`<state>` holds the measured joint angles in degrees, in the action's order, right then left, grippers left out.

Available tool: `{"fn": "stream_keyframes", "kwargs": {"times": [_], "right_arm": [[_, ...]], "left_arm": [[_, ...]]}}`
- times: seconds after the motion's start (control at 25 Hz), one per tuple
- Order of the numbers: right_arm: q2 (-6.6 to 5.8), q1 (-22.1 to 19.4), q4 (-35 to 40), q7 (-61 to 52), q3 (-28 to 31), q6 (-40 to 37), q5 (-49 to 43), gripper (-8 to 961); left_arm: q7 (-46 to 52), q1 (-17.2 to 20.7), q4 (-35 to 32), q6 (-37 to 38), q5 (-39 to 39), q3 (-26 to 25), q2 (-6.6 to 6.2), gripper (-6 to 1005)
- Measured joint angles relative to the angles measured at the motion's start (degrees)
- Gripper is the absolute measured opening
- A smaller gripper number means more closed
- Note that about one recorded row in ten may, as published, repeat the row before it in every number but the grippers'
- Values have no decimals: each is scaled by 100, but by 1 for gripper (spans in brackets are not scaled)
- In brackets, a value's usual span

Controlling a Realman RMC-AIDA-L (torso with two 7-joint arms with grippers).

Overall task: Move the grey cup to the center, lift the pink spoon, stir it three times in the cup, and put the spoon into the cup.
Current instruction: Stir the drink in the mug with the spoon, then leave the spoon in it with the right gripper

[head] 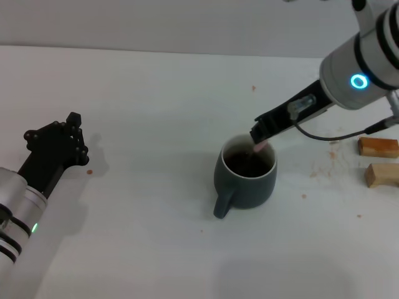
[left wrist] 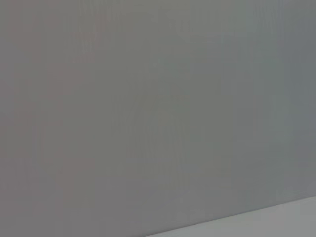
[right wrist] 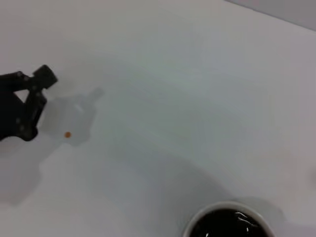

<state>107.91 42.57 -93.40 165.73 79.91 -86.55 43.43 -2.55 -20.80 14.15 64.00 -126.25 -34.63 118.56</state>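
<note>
The grey cup [head: 246, 182] stands near the middle of the white table, its handle pointing toward me, with dark brown liquid inside. My right gripper [head: 259, 138] hangs just above the cup's far right rim and is shut on the pink spoon [head: 260, 148]. Only a short piece of the pink handle shows below the fingers, slanting down into the cup; the spoon's bowl is hidden. The right wrist view shows the cup's pale rim [right wrist: 200, 218] and liquid, but not the spoon. My left gripper [head: 70, 134] is parked far left, well apart from the cup, and also shows in the right wrist view [right wrist: 27, 106].
Two tan wooden blocks [head: 378, 147] [head: 381, 174] lie at the right table edge. Small brown specks dot the table [head: 156, 93] near the blocks and by the left gripper. The left wrist view shows only a plain grey surface.
</note>
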Motion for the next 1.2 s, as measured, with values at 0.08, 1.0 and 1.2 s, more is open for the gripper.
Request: {"fn": "stream_keyframes", "kwargs": {"times": [0.08, 1.0, 1.2], "right_arm": [[2, 65, 43, 0, -28, 46, 15, 68], [21, -241, -539, -12, 89, 69, -1012, 365], [116, -1301, -1614, -20, -209, 1374, -3265, 598]], "left_arm": [[0, -7, 3, 0, -1, 0, 0, -2], [0, -29, 35, -35, 12, 0, 0, -2], [0, -37, 39, -37, 12, 1, 3, -2]]}}
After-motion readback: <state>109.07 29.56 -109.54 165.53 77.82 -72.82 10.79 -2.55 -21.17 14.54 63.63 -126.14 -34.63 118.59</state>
